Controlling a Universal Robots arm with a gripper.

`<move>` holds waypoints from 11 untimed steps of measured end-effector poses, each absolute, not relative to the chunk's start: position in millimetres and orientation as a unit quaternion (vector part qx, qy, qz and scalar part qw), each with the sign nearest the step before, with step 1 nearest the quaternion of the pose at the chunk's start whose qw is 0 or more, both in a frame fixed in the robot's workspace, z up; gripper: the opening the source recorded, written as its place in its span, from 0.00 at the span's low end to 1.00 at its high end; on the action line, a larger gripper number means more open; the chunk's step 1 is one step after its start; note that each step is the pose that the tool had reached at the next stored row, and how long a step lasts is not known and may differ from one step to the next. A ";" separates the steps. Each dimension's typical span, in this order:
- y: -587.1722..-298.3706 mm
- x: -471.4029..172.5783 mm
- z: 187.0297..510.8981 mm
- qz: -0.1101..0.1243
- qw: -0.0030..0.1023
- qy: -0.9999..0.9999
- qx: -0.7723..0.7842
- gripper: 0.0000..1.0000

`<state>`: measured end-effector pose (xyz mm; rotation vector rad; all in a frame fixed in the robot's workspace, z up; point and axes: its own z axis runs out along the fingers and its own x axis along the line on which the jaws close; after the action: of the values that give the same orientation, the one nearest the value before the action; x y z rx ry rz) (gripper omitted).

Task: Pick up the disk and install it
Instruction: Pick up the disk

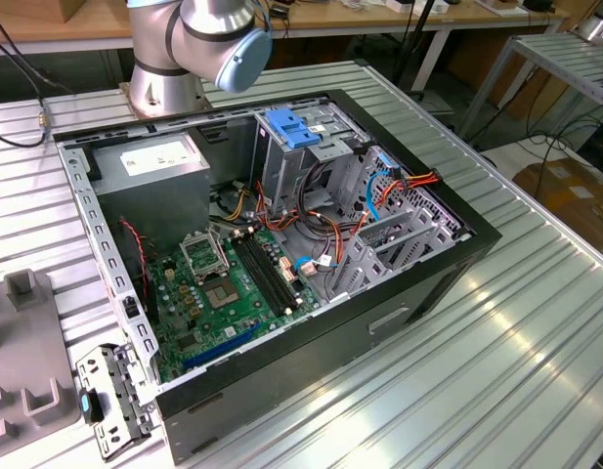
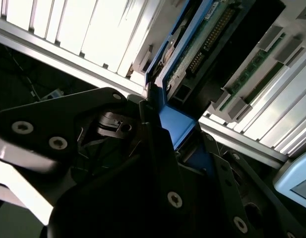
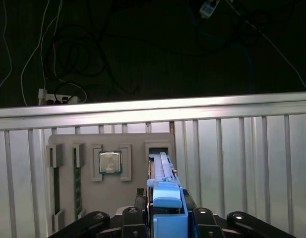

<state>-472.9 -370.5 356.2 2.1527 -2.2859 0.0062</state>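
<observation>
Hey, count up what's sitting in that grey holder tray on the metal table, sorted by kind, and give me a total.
memory sticks: 2
processor chip: 1
disk: 1
Total: 4

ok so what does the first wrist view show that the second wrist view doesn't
First wrist view: a grey holder tray with a processor chip and two slim green boards beside the slot where the disk stands, plus cables on the dark floor behind. Second wrist view: a close look at the disk's pin connector. Both: the blue-railed disk, the gripper at its blue end, and the ribbed metal table.
</observation>
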 end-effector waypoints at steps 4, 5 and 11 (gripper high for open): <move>-370.5 -472.9 363.4 0.002 0.001 -0.728 0.686 0.37; -370.4 -472.9 365.4 0.002 0.001 -0.728 0.686 0.37; -370.4 -472.9 375.5 0.002 0.001 -0.728 0.686 0.37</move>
<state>-472.9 -370.4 375.5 2.1527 -2.2859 0.0061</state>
